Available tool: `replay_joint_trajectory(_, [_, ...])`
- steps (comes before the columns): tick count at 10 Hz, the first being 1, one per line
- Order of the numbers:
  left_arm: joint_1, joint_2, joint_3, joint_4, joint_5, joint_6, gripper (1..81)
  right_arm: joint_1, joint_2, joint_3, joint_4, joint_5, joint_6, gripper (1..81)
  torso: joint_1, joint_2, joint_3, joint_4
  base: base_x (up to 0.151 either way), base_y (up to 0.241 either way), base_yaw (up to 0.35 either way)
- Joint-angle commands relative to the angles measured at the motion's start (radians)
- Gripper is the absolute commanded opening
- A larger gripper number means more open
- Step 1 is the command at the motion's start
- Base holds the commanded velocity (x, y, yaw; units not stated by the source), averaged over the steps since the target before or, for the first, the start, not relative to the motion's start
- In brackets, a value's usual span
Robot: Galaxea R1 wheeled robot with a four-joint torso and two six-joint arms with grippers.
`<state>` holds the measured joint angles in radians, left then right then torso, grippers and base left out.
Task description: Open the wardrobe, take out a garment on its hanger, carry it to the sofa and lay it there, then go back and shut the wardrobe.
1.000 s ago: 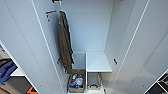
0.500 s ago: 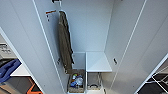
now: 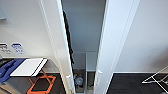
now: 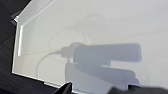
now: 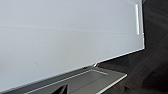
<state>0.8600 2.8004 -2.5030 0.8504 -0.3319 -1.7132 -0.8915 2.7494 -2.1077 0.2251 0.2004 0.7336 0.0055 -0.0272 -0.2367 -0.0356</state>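
The wardrobe (image 3: 30,30) stands right in front of me, tall and white. Its two doors are swung close together, with a narrow gap (image 3: 85,30) between them. Two small white handles (image 3: 68,77) (image 3: 99,73) sit on the door edges. A long dark garment (image 3: 67,30) hangs inside the gap, against the left door. In the left wrist view a white door face (image 4: 100,25) carries the arm's shadow (image 4: 105,55). The right wrist view looks along another white door (image 5: 62,32).
A white board (image 3: 27,66) rests on an orange stand (image 3: 41,83) at the lower left, beside a blue shape (image 3: 7,70). A white drying rack (image 3: 157,77) stands at the lower right on dark floor (image 3: 130,83). Small items (image 3: 78,81) lie in the wardrobe's bottom.
Both wardrobe doors have swung nearer each other, narrowing the gap. Less of the dark garment and the inner shelf shows now.
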Motion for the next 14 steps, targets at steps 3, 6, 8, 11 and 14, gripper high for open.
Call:
replay_joint_trajectory(3, [-0.054, 0.188, -0.022, 0.291, 0.12, 0.004, 81.1, 0.084, 0.118, -0.009, -0.274, -0.032, 0.0, 81.1, 0.0, 0.0, 0.0, 0.0, 0.0, 0.0, 0.0])
replay_joint_trajectory(6, [0.03, 0.217, -0.022, 0.452, 0.14, 0.004, 81.1, 0.027, 0.141, -0.058, -0.427, -0.042, 0.0, 81.1, 0.0, 0.0, 0.0, 0.0, 0.0, 0.0, 0.0])
replay_joint_trajectory(8, [0.113, 0.197, -0.042, 0.571, 0.168, 0.014, 81.1, -0.042, 0.146, -0.154, -0.512, -0.062, -0.002, 81.1, 0.0, 0.0, 0.0, 0.0, 0.0, 0.0, 0.0])
replay_joint_trajectory(11, [0.248, 0.171, -0.106, 0.662, 0.159, 0.018, 81.1, -0.162, 0.154, -0.333, -0.613, -0.064, -0.002, 81.1, 0.0, 0.0, 0.0, 0.0, 0.0, 0.0, 0.0])
replay_joint_trajectory(14, [0.4, 0.165, -0.137, 0.765, 0.157, 0.052, 81.1, -0.304, 0.175, -0.451, -0.721, -0.076, -0.005, 81.1, 0.0, 0.0, 0.0, 0.0, 0.0, 0.0, 0.0])
